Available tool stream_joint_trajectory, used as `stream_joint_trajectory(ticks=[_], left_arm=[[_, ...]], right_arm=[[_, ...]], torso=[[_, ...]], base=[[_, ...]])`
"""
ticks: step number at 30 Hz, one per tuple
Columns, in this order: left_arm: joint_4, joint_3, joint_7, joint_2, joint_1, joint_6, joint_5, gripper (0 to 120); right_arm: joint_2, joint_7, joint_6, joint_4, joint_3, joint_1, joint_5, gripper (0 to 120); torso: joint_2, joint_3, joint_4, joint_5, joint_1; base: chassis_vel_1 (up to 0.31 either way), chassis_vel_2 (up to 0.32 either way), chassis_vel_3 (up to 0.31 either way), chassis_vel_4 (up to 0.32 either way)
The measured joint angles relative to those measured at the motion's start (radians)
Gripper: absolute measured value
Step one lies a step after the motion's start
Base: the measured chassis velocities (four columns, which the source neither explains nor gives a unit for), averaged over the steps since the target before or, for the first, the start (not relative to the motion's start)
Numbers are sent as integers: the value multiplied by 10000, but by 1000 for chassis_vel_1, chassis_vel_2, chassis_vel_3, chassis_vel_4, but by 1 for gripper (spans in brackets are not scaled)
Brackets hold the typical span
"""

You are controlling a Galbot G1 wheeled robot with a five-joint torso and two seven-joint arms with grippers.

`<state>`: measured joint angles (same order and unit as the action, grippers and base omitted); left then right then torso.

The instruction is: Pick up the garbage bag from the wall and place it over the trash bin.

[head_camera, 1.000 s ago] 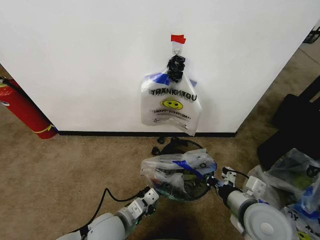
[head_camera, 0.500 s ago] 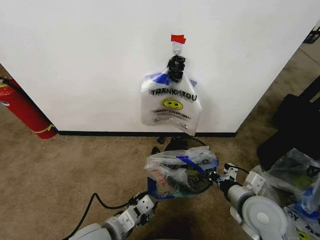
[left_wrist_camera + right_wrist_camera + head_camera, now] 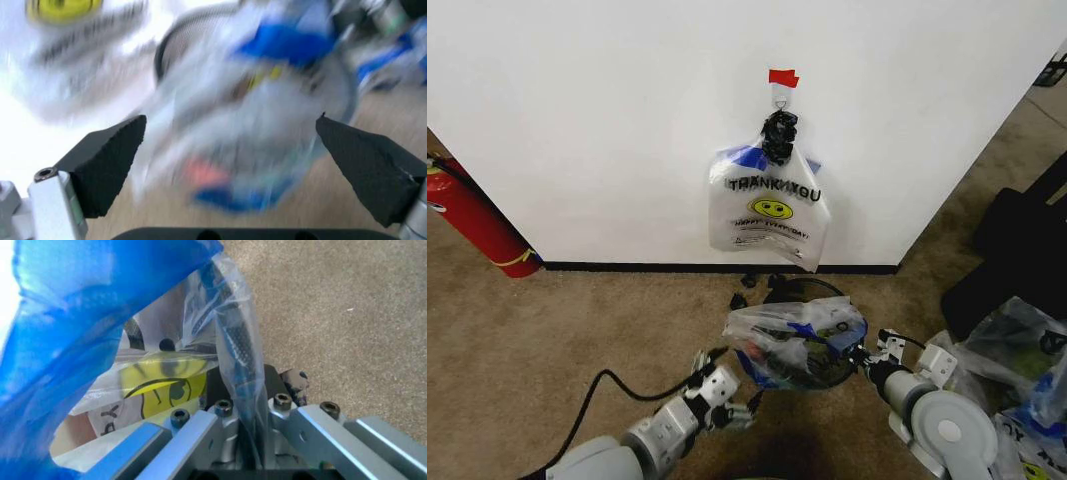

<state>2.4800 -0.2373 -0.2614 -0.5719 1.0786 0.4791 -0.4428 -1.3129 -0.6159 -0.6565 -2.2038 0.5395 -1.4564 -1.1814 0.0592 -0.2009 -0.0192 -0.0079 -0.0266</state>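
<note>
Garbage bag draped on the trash bin, right gripper pinching its rim.

The wall (image 3: 607, 130) spans the head view, a second smiley bag (image 3: 769, 210) on its hook (image 3: 779, 96); open carpet (image 3: 577, 330) lies to the left. The garbage bag (image 3: 789, 342) sits over the trash bin (image 3: 823, 374). The left gripper (image 3: 739, 404) is just beside the bin; its wrist view shows its pads (image 3: 107, 162) spread apart, facing the bag. The right wrist view shows the right gripper (image 3: 248, 420) clamped on the bag's film.
</note>
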Motion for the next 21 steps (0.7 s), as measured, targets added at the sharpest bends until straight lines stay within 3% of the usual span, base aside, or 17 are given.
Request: stream_joint_trajectory(ticks=[6, 10, 11, 15, 21], left_arm=[[-366, -734, 1429, -77, -1342, -774, 468, 100], [-838, -1958, 2450, -230, -2948, -1279, 1629, 100], [-838, -1958, 2450, -230, -2948, -1279, 1629, 100], [-1653, -3650, 2795, -733, -4927, -1182, 1786, 99], [-2324, -4765, 2788, -1243, -5953, -868, 1878, 96]], right_arm=[[-12, -27, -29, -30, -177, -86, 197, 0], [-25, -17, -30, -26, -255, -155, 337, 0], [-25, -17, -30, -26, -255, -155, 337, 0], [-95, -16, -35, -43, -278, -203, 420, 0], [-121, -11, -35, -96, -257, -299, 470, 0]], torso=[[0, 0, -2, -1, 0], [0, 0, -1, -2, 0], [0, 0, -1, -2, 0], [0, -1, -3, 1, 0], [0, -1, -1, 1, 0]], base=[[0, 0, 0, 0], [0, 0, 0, 0], [0, 0, 0, 0], [0, 0, 0, 0], [0, 0, 0, 0]])
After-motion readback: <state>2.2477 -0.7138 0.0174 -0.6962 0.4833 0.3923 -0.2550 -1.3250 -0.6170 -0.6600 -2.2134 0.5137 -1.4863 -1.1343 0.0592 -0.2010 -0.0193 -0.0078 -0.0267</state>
